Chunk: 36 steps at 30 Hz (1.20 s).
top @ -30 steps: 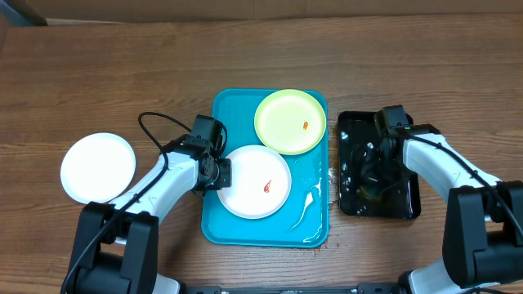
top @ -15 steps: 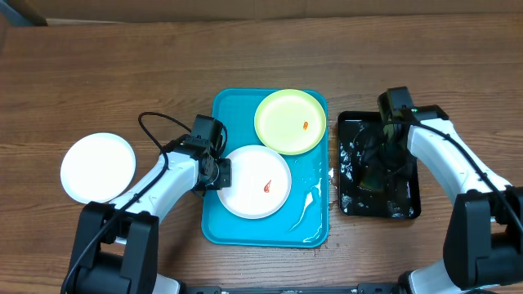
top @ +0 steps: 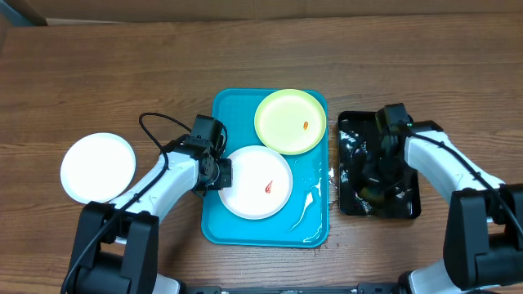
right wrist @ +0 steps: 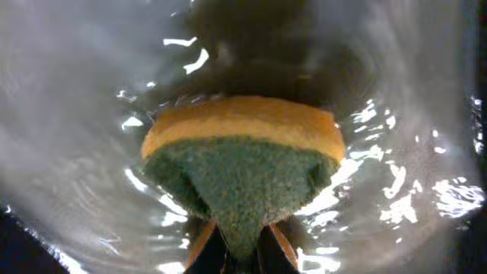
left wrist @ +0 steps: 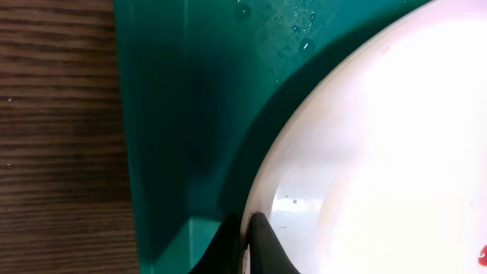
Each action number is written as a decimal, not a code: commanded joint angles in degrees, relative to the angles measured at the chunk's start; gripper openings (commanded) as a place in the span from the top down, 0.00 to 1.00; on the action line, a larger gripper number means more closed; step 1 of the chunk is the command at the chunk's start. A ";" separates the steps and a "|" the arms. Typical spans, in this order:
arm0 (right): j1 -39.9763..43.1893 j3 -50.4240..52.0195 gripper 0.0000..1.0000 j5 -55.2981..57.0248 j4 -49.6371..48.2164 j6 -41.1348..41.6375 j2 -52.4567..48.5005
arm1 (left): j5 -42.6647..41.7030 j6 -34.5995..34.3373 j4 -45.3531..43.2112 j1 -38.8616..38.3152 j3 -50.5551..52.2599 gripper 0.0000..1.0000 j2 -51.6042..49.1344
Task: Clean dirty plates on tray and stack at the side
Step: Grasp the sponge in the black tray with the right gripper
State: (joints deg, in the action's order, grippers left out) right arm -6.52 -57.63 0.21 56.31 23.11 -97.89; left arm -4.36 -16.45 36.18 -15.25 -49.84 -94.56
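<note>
Clamping rim of smooth round white plate [left wrist: 380,152]: left end effector [left wrist: 245,237] | right end effector [right wrist: 242,247] squeezes coarse green-and-yellow sponge [right wrist: 243,164]

I see a brown wood-grain table [top: 106,65] filling the overhead view. Three things rest directly on it. A turquoise tray [top: 233,106] sits at the centre of the frame. A smaller black tray [top: 351,122] lies just to its right, with a narrow strip of wood between them. One white plate [top: 98,167] sits alone at the left, well apart from the turquoise tray.
</note>
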 commanded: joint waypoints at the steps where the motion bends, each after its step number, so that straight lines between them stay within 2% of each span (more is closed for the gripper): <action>1: -0.13 -6.56 0.96 -0.26 3.30 -1.05 1.29 | -0.13 -0.33 0.33 -0.15 1.46 0.96 -2.51; 4: -0.13 -6.82 0.96 -0.26 2.71 -0.98 1.22 | -0.13 -0.33 0.15 -0.15 1.46 0.96 -2.51; 5: -0.13 -6.40 0.93 -0.26 1.86 -0.98 1.07 | -0.13 -0.33 0.11 -0.15 1.46 0.96 -2.51; 7: -0.13 -5.33 0.74 -0.28 0.04 -0.55 0.17 | -0.13 -0.33 -0.09 -0.15 1.46 0.96 -2.51; 11: -0.13 -1.20 0.74 -0.35 -4.33 -0.35 -0.42 | -0.15 -0.33 -0.04 -0.15 1.46 0.96 -2.51; 14: -0.17 1.25 0.78 -0.33 -7.02 -0.37 -0.42 | -0.13 -0.33 -0.07 -0.15 1.46 0.96 -2.51; 18: -0.15 2.32 0.96 -0.33 -8.74 -0.37 -0.39 | -0.15 -0.33 -0.11 -0.15 1.46 0.96 -2.51; 30: -0.28 -14.27 0.96 -0.33 8.17 -1.05 4.66 | -0.15 -0.31 -0.09 -0.15 1.46 0.96 -2.51; 36: -0.28 -14.58 0.96 -0.31 8.74 -1.01 6.23 | -0.15 -0.31 -0.07 -0.15 1.46 0.96 -2.51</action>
State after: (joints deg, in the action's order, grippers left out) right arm -6.52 -71.90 0.16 65.56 22.33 -92.33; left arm -4.64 -16.43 36.12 -15.25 -49.84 -94.63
